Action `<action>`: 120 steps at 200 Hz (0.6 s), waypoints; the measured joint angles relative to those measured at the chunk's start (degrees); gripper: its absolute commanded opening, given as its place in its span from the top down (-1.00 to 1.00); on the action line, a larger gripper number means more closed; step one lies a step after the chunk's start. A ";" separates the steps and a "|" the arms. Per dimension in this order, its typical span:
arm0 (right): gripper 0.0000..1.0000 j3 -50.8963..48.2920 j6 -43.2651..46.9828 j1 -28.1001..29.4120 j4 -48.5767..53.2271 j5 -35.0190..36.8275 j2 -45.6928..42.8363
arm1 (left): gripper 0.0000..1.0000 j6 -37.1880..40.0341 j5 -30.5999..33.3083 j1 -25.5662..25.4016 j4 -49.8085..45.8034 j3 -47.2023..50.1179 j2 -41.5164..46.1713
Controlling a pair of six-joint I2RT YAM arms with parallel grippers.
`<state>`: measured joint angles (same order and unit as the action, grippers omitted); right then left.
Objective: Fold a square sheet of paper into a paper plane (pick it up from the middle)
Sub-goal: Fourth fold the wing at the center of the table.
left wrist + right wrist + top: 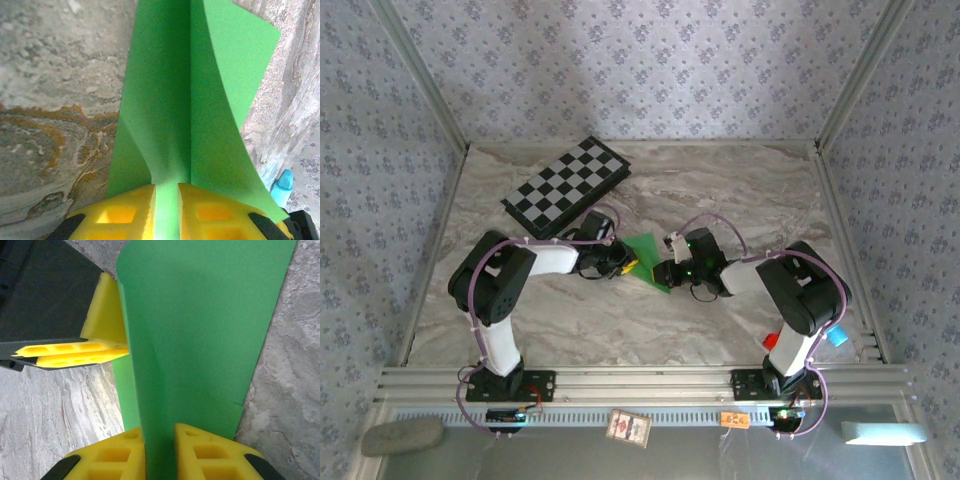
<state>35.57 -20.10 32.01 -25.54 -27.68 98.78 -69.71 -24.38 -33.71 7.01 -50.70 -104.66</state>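
Jaws: left gripper (pixel 166 202) pinches the paper plane (pixel 165 100) at its fold, right gripper (pixel 160 450) straddles it, clamp unclear, plane spanning both mid-table; I fear opposing pull tears it, or a slack right drops it.

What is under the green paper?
Marble table shows on both sides of the paper. Whatever lies straight beneath the sheet is covered, so I cannot tell whether it touches the table.

Left arm (pixel 505 285) bends at the elbow, its forearm pointing to 3 o'clock. Right arm (pixel 800 290) mirrors it toward 9 o'clock. Left gripper (pixel 625 262) pinches the paper plane (pixel 645 252). Right gripper (pixel 665 270) straddles it, grip unclear.
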 measured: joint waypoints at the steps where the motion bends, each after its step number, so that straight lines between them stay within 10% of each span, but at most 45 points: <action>1: 0.61 0.00 0.00 0.00 0.00 0.00 0.00 | 0.62 0.00 0.02 0.00 -0.02 -0.02 0.00; 120: 0.95 -0.61 -0.83 -1.38 -4.61 -4.74 1.18 | 0.55 -1.16 1.97 -0.15 -2.38 1.81 3.30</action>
<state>34.96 -20.93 30.63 -30.15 -32.42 99.96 -70.87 -22.41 -33.87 4.62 -48.88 -101.36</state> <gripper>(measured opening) 0.059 0.215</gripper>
